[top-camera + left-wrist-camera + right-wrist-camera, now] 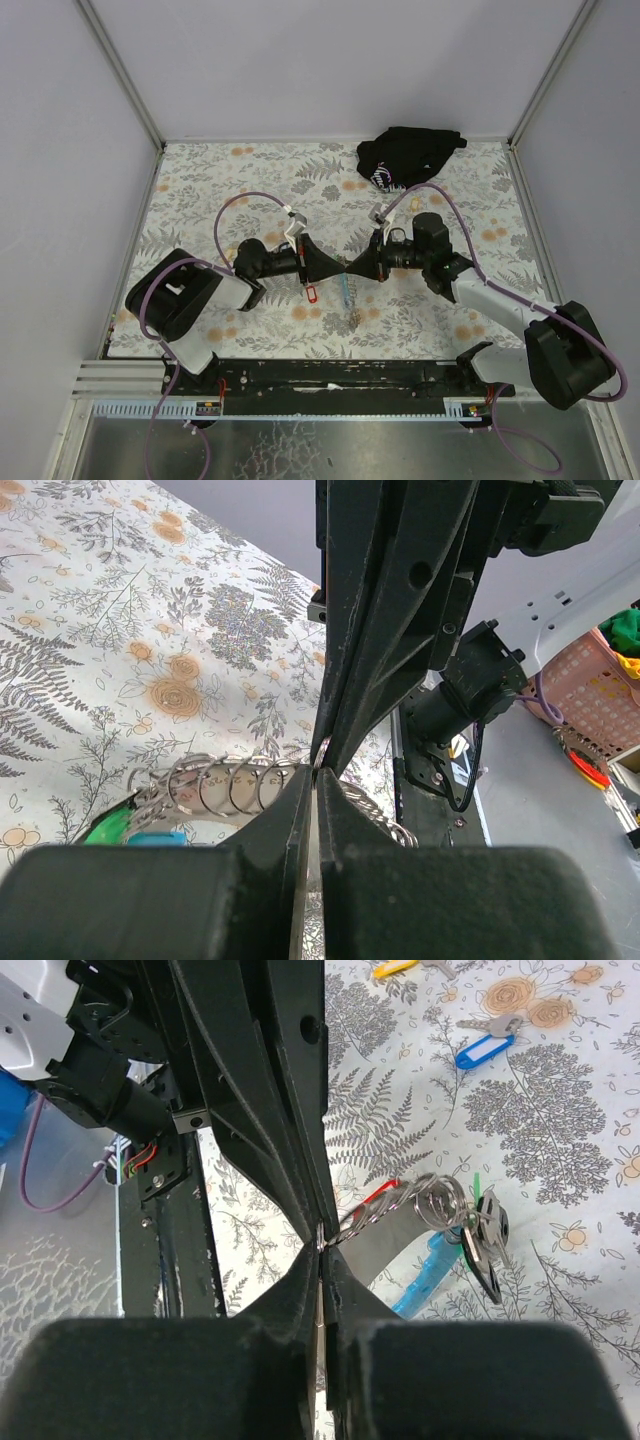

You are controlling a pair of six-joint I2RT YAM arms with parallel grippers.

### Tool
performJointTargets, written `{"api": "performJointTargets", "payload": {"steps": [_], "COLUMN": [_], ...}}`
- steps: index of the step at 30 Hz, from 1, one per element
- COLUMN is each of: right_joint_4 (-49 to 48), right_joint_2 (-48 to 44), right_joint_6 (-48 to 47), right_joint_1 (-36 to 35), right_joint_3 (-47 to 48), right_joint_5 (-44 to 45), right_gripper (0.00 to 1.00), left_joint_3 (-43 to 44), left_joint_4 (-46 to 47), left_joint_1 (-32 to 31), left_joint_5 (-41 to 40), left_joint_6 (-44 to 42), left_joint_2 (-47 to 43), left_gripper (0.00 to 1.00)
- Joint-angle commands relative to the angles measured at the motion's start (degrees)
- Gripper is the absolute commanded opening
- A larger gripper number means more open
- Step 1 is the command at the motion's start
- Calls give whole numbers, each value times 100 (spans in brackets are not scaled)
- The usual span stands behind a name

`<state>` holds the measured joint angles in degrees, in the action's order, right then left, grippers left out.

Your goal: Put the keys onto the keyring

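My left gripper (pixel 339 266) and right gripper (pixel 353 266) meet tip to tip above the middle of the table. Both are shut on the keyring (pixel 329 1233), a thin metal ring pinched where the tips touch. A chain of rings (pixel 405 1203) hangs from it, with keys (pixel 487 1238) and a green tag. The strap's light-blue section (pixel 425 1276) dangles below. In the left wrist view the rings (pixel 215 783) lie left of my fingertips (pixel 300 780), with a green tag (pixel 108 826). A blue-tagged key (pixel 480 1048) and a yellow-tagged key (pixel 395 968) lie loose on the table.
A black cloth bundle (pixel 408 155) lies at the table's back right. The floral tablecloth (pixel 250 170) is bordered by white walls on three sides. Purple cables (pixel 245 200) loop over both arms. A black rail (pixel 340 375) runs along the near edge.
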<state>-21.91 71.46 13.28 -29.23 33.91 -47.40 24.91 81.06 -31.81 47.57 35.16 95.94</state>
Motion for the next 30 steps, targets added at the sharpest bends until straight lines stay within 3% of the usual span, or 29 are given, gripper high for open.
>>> {"api": "performJointTargets", "payload": {"steps": [1,7,11,17,25,30], "right_joint_4": [223,1866,3597,5396,6995,7406], "right_joint_2": [-102,-172,172,642,1427,1699], "right_joint_6": [-274,-1018,-1569,-2107,-2407,-2542], "right_joint_1": [-8,-9,-21,-406,-981,-1162], "right_joint_3": [369,1086,2046,3217,4583,5041], "right_joint_5": [-290,-101,248,1368,2900,3149], "right_gripper": [0,0,0,0,0,0], "left_joint_3": [-19,38,101,167,192,190], "left_joint_4": [503,-152,-772,-1168,-1136,-1006], "left_joint_1": [-18,0,0,0,6,8], "left_joint_5": [-66,-57,-32,14,96,112], "left_joint_6": [-46,-424,-867,-1130,-1158,-1171], "left_joint_2": [16,-219,-478,-690,-638,-573], "left_gripper": [1,13,21,30,35,37]}}
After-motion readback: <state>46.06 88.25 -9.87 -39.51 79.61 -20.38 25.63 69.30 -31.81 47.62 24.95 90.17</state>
